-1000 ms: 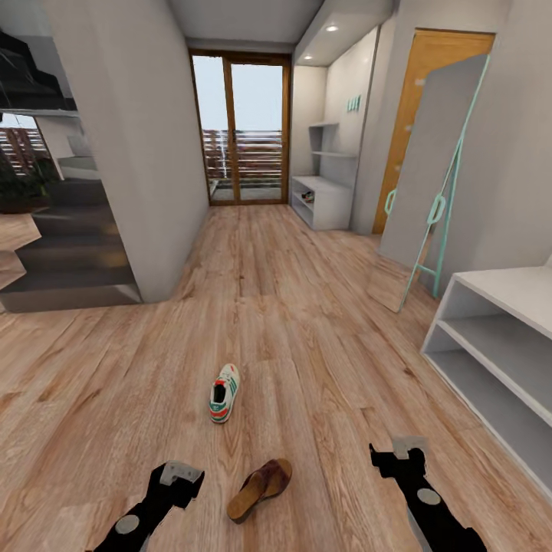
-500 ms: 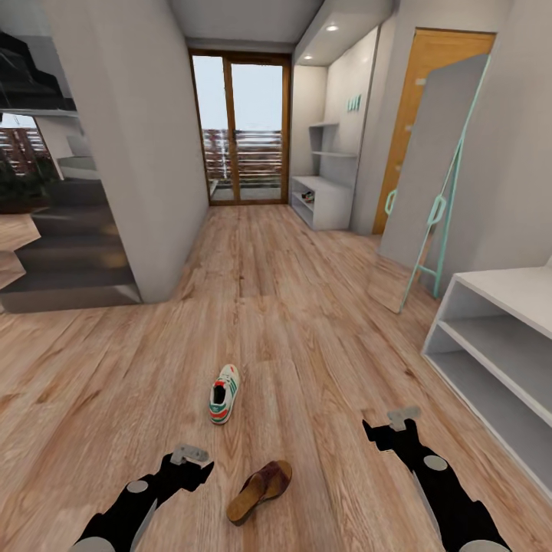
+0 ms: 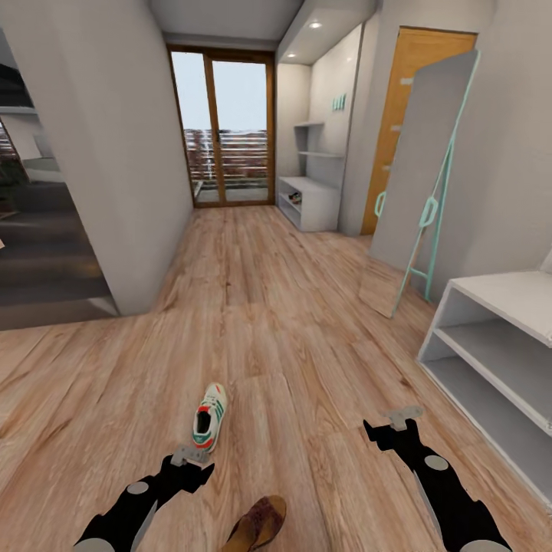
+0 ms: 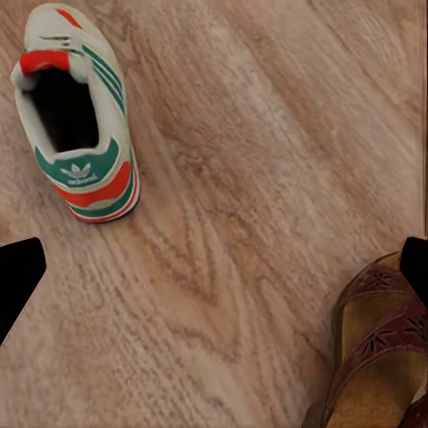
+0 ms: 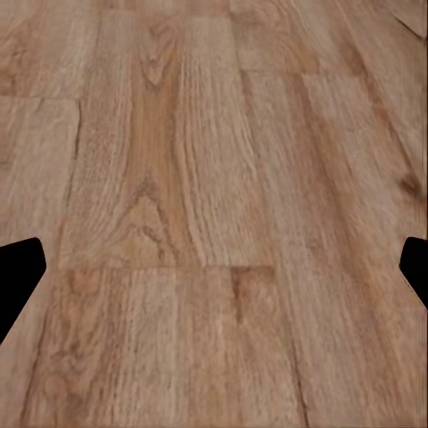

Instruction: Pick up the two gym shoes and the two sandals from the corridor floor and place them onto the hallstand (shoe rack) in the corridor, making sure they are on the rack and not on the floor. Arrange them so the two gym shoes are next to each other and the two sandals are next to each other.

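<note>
Corridor floor (image 3: 307, 345), light wood-grain planks, running from the robot toward a glazed door (image 3: 222, 126) at the far end.

One gym shoe (image 3: 208, 416) lies on the planks just ahead of the left gripper (image 3: 188, 458), toe pointing away from it, heel with the red-orange and green bands toward it. Left wrist view gives the same shoe (image 4: 78, 111) from above: open collar, green stripes, trefoil mark on the heel. Not touching the gripper.

One sandal (image 3: 257, 526) sits close beside the left gripper, toward the robot's right and slightly nearer its body; partly cut by the head view's lower edge. Left wrist view shows its dark-brown straps and tan insole (image 4: 379, 357) at one corner. Shoe and sandal lie apart, bare planks between them.

Left gripper: jaws apart, nothing between them; black fingertips (image 4: 18, 276) sit at opposite edges of its wrist view. Right gripper (image 3: 399, 423): jaws likewise apart and empty, hovering over bare planks, with fingertips (image 5: 18, 276) at the edges of its wrist view.

White two-tier shelf unit (image 3: 498, 345) stands beyond the right gripper, toward the robot's right, shelves bare. Farther ahead on that side, a leaning mirror (image 3: 425, 165) with mint-green frame, then an orange door (image 3: 399, 123). Hallstand (image 3: 310, 201) stands well ahead near the glazed door, with something small and dark on its lower tier, too small to identify.
</note>
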Available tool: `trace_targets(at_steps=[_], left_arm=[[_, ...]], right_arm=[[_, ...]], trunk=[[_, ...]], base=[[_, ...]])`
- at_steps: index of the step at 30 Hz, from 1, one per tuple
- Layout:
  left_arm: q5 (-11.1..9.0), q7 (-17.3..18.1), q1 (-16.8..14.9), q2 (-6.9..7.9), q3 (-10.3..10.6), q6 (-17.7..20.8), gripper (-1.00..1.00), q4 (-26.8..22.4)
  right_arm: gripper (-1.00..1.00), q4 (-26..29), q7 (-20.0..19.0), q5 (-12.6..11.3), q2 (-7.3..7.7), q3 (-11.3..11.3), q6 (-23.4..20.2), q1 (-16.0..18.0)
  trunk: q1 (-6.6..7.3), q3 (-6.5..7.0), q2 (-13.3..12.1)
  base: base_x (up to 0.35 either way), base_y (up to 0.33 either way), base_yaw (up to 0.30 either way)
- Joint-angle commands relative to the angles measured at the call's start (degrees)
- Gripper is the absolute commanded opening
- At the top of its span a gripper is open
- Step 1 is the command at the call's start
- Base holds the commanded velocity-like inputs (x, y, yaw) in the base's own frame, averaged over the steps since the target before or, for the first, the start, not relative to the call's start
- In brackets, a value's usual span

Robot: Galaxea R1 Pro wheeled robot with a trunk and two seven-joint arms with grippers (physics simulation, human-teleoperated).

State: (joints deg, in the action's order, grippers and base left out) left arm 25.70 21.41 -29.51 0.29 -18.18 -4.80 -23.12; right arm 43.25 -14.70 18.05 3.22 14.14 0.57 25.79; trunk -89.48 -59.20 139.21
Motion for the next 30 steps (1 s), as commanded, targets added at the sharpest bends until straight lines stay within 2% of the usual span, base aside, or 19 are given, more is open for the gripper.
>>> trace_targets(at_steps=[1,9,13,16,19,30], left_arm=[[0.64,0.34,-0.01,-0.03,-0.44,-0.32,1.00,0.00],[1.23,1.26,-0.10,0.04,0.38,0.21,1.00,-0.06],[1.71,2.15,-0.25,0.12,2.40,0.93,1.00,-0.08],[1.89,2.38,-0.33,0.14,3.87,2.45,1.00,-0.09],[1.95,2.48,-0.36,0.14,4.33,3.85,1.00,-0.09],[1.99,2.66,-0.46,0.20,4.65,5.05,1.00,-0.09]], right_arm=[[1.00,0.04,-0.42,0.59,-0.06,0.28,0.06,0.05],[1.00,0.20,-0.42,0.58,-0.14,0.27,-0.03,0.05],[1.00,0.36,-0.39,0.58,-0.14,0.32,-0.04,0.05],[1.00,0.41,-0.35,0.57,-0.14,0.35,-0.04,0.05],[1.00,0.42,-0.34,0.53,-0.14,0.36,-0.04,0.05],[1.00,0.45,-0.33,0.50,-0.14,0.36,-0.04,0.05]], trunk=[[0.00,-0.05,0.02],[0.00,-0.05,0.02],[-0.88,-0.77,1.62],[-1.54,-1.41,2.83],[-2.20,-2.16,4.02],[-2.48,-5.57,4.17]], base=[[0.116,0.017,-0.282],[0.022,0.003,-0.093],[0.002,0.000,-0.009],[0.001,0.000,-0.003],[0.000,0.000,0.000],[0.000,0.000,0.000]])
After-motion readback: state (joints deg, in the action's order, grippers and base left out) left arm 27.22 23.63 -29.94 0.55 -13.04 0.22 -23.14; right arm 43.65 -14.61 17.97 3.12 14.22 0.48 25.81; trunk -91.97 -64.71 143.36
